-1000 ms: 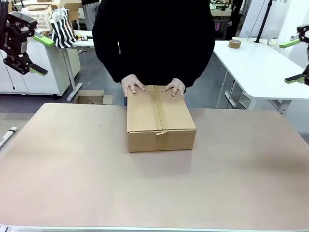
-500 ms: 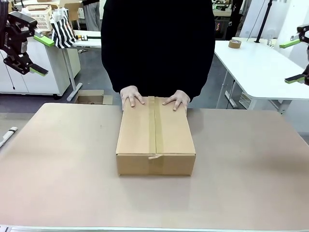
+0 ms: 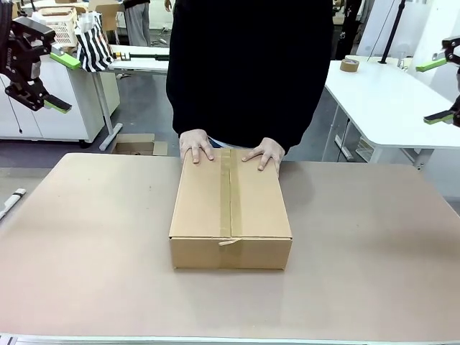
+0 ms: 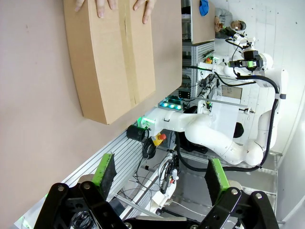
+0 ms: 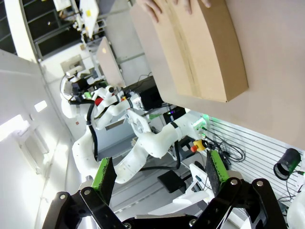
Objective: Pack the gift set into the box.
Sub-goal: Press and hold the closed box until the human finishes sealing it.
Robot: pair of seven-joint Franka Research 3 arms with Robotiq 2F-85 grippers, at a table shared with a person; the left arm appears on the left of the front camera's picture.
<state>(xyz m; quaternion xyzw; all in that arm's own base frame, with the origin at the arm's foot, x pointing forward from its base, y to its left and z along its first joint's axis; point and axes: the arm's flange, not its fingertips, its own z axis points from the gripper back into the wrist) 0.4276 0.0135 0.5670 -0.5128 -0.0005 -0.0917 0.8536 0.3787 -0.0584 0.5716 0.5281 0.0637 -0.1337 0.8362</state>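
The box (image 3: 230, 208) lies shut in the middle of the table, a strip of tape along its top seam. A person in black stands at the far side with both hands (image 3: 195, 144) flat on the box's far edge. The gift set is out of view. My left gripper (image 3: 61, 83) hangs open, high at the far left, away from the box. My right gripper (image 3: 433, 91) hangs open, high at the far right. The left wrist view has the box (image 4: 114, 52) far beyond its open gripper (image 4: 160, 171). From the right wrist the box (image 5: 200, 47) lies far past that open gripper (image 5: 160, 174).
The brown table (image 3: 100, 273) has bare surface all around the box. A white table (image 3: 388, 100) at the right carries a brown tape roll (image 3: 350, 65). A small open carton (image 3: 136, 146) sits on the floor behind. A white object (image 3: 11, 201) lies at the table's left edge.
The person has slid the box across the table toward my side, hands staying on its far edge. Both grippers have stayed still.
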